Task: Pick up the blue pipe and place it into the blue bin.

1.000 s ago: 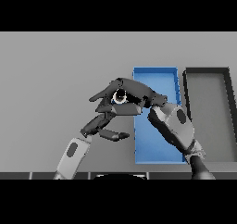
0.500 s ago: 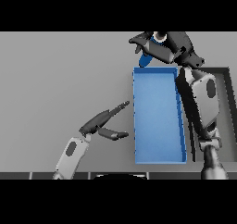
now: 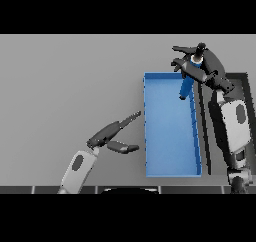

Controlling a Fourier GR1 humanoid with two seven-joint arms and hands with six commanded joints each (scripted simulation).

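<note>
Head view: the right hand (image 3: 202,68) sits at about 1 o'clock, over the far right corner of the blue bin (image 3: 170,172), its fingers curled round the upper end of the pipe (image 3: 186,88). The pipe hangs down at a slight tilt, its lower end over the bin's floor just inside the right wall; I cannot tell whether it touches that floor. To do this step well, I would bring the hand a little toward 7 o'clock so the pipe clears the right wall and far rim, lower it until the end rests inside, then let the fingers spread. Released from this height, the round pipe could bounce or roll against a wall. The left hand (image 3: 112,136) waits at about 8 o'clock on the counter (image 3: 65,81), fingers straight and apart, just beside the bin's left wall and holding nothing.

The pipe is a short, smooth blue cylinder with a pale ring near its top. The bin is a long rectangular tray, matte blue, with thin upright walls. A dark bin (image 3: 246,83) of similar shape lies to its right, mostly behind the right arm. The counter is flat, plain grey.
</note>
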